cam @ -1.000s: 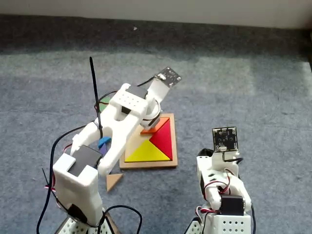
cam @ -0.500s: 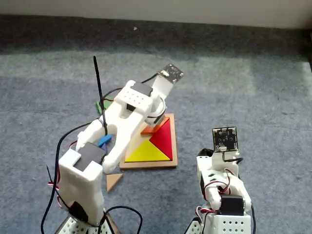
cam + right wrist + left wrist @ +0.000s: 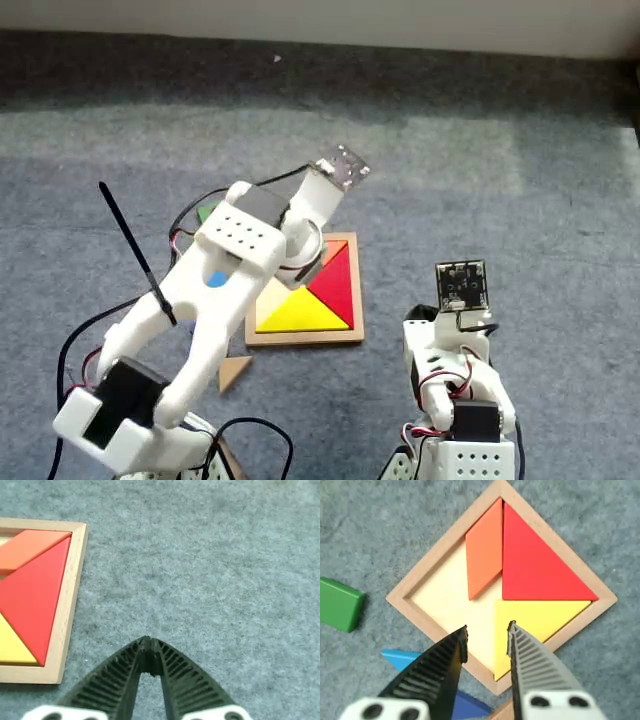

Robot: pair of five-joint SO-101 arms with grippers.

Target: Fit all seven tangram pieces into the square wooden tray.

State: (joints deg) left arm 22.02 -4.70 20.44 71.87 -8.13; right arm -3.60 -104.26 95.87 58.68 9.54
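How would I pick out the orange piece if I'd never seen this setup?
Start at the square wooden tray below the left claw. Three pieces lie in it, and the orange piece sits flush against the red triangle. It is the only slanted four-sided piece there; the red one and the yellow triangle are both large triangles.

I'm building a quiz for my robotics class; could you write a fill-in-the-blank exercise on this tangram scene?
1. The wooden tray holds ___ pieces.
2. The square piece on the carpet outside the tray is ___.
3. The left end effector hangs above the tray, empty, its jaws ___.
4. The right end effector is ___ above the carpet.
Missing words: three; green; open; shut.
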